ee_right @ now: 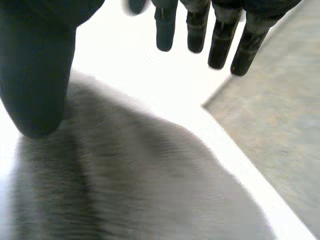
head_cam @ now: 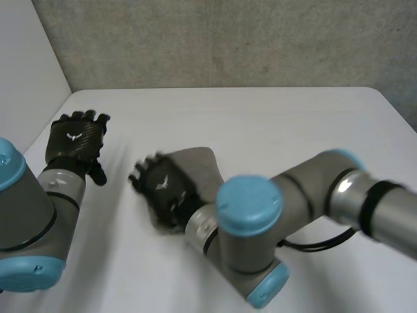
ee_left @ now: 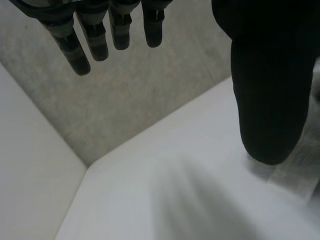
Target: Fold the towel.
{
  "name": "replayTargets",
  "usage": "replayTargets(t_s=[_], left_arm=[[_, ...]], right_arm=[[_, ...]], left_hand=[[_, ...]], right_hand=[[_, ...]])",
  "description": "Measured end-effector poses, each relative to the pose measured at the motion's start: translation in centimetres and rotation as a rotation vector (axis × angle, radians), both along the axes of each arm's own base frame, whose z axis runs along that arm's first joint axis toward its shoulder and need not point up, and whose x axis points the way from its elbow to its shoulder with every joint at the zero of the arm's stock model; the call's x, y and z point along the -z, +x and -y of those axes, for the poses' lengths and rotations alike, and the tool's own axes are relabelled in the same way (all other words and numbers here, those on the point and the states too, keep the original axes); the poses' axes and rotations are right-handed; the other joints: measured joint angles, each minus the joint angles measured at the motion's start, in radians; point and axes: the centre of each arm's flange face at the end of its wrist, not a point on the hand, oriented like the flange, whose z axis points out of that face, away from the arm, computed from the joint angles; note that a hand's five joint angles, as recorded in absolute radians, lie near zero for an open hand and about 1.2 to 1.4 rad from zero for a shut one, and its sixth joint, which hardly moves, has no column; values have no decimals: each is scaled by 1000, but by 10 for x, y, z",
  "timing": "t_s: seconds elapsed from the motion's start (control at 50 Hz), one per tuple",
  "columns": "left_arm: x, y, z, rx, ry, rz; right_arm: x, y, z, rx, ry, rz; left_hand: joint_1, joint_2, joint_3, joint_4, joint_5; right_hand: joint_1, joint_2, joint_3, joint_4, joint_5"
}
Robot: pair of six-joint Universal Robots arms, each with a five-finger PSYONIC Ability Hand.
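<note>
The grey towel [head_cam: 199,164] lies on the white table [head_cam: 273,117] under and just beside the right hand [head_cam: 163,189], with part of it hidden beneath that hand and its arm. In the right wrist view the fingers [ee_right: 165,35] are straight and held well away from the thumb [ee_right: 35,75], with nothing pinched between them. The cloth lies below the palm and thumb, and its curved edge stops short of the fingertips; whether the thumb tip touches it I cannot tell. The left hand [head_cam: 77,140] is well apart from the towel, its fingers straight and empty above bare table. The towel looks soft, light and limp, with a fine weave, so it will probably sag and trail rather than keep its shape. It may also slide on the smooth table if pushed. A pinch at a corner or along the edge nearest the fingertips, thumb against fingers, seems the surest hold, since pressing flat on the middle would only pin it.
</note>
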Motion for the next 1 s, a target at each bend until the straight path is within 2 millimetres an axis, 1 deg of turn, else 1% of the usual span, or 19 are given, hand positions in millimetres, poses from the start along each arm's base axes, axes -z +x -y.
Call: replayTargets(t_s=[0.08,0.14,0.24,0.3,0.32,0.38,0.4,0.42,0.52,0.58,0.68,0.76,0.8,0.88,0.92,0.94,0.96,0.98,1.0], left_arm=[[-9,-11,6,56,-20,-63],[-12,-21,8,107,-17,-116],[-6,-39,3,189,41,-190],[4,-47,-2,224,107,-218],[11,-50,-5,234,147,-225],[26,-53,-9,236,214,-219],[26,-53,-9,236,214,-219],[40,-53,-11,229,266,-203],[62,-51,-13,214,335,-171],[67,-50,-14,209,351,-161],[63,-50,-15,212,346,-156],[43,-52,-17,230,302,-153],[30,-54,-17,242,278,-150],[5,-56,-17,256,245,-136],[-23,-57,-16,258,226,-126],[-31,-57,-15,257,221,-125],[-44,-56,-14,252,216,-126],[-44,-56,-14,252,216,-126],[-53,-55,-14,249,214,-127]], right_arm=[[-38,-17,23,107,67,103],[-57,-32,40,176,149,179],[-65,-49,63,239,280,238],[-57,-55,75,259,356,240],[-49,-57,83,268,396,230],[-33,-57,91,277,443,202],[-33,-57,91,277,443,202],[-16,-56,97,283,480,167],[18,-53,101,293,540,74],[32,-53,103,302,555,5],[34,-56,107,316,533,-52],[7,-64,115,346,469,-35],[-24,-72,121,373,412,9],[-68,-85,125,423,328,81],[-107,-100,126,483,253,147],[-114,-103,126,498,239,159],[-130,-113,126,535,208,186],[-130,-113,126,535,208,186],[-139,-120,127,562,189,202]], left_hand=[[0,0,0,0,0],[0,0,0,0,0],[0,0,0,0,0],[0,0,0,0,0],[0,0,0,0,0],[0,0,0,0,0],[0,0,0,0,0],[0,0,0,0,0],[0,0,0,0,0],[0,0,0,0,0],[0,0,0,0,0],[0,0,0,0,0],[0,0,0,0,0],[0,0,0,0,0],[0,0,0,0,0],[0,0,0,0,0],[0,0,0,0,0],[0,0,0,0,0],[0,0,0,0,0]], right_hand=[[-4,-24,-29,-17,-30],[-4,-24,-29,-17,-33],[-4,-24,-29,-17,-33],[-4,-24,-29,-17,-33],[-4,-24,-29,-17,-33],[-4,-24,-29,-17,-33],[-4,-24,-29,-17,-33],[-4,-24,-29,-17,-33],[-4,-24,-29,-17,-33],[-4,-24,-29,-17,-34],[-20,-24,-29,-17,-35],[-21,-24,-29,-17,-39],[-21,-24,-29,-17,-39],[-21,-24,-29,-17,-39],[-21,-24,-29,-17,-39],[-21,-24,-29,-17,-39],[-21,-24,-29,-17,-39],[-21,-24,-29,-17,-39],[-21,-24,-29,-17,-39]])
